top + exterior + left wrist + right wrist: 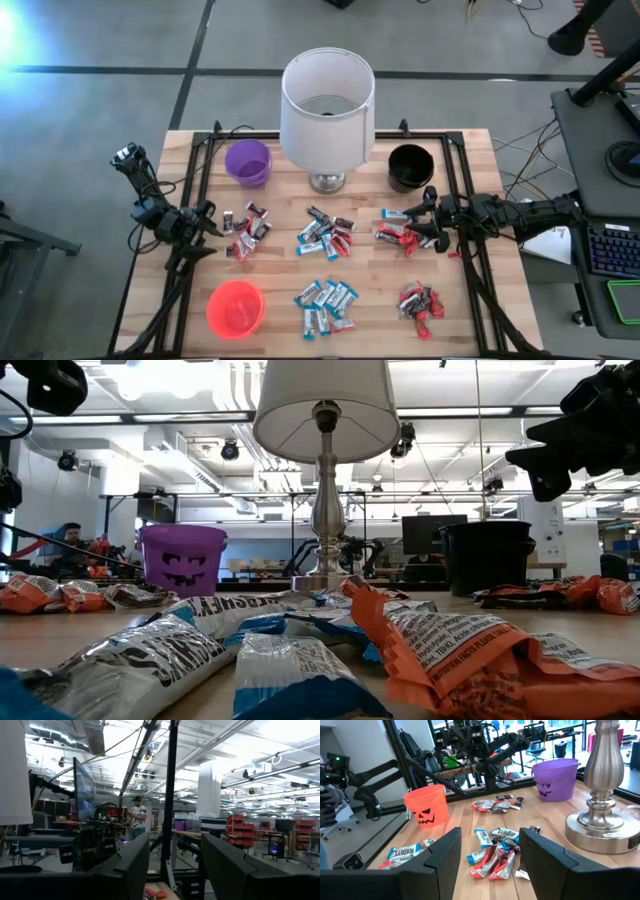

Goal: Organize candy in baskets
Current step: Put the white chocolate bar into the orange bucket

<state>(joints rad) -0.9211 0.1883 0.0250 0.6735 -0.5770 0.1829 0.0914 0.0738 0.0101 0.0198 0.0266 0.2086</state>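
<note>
Risks. The candy lies in loose heaps of mixed wrappers, bars overlapping one another; a pinch into the middle heap (325, 236) would likely lift two bars at once or drag a neighbour along, and the glossy film could slip out of the jaws. The lamp (327, 105) stands at the far middle between the purple basket (248, 161) and the black basket (410, 166); an arm swinging toward either could clip the wide shade and tip it. The baskets are small and light-looking, so a nudge at the rim might slide or upset one.

Arms. Left gripper (205, 228) at the left edge of the surface, beside a small heap (245, 227), jaws apart, holding nothing. Right gripper (428, 215) at the right, just beside the heap (398, 232) near the black basket, jaws partly open, empty.

Task items. All visible candy is on the wooden surface (280, 270); no basket can be seen to hold any. Two more heaps lie near: one at the centre (326, 305), one to the right (420, 303). The orange basket (236, 306) sits near left.

Materials.
- Candy: small flat bars, crinkled shiny film, blue-and-white, red, dark.
- Baskets: round, tapered, smooth plastic; purple and orange carry pumpkin faces.
- Lamp: white drum shade, turned metal stem, round base.
- Surface: pale planks.
</note>
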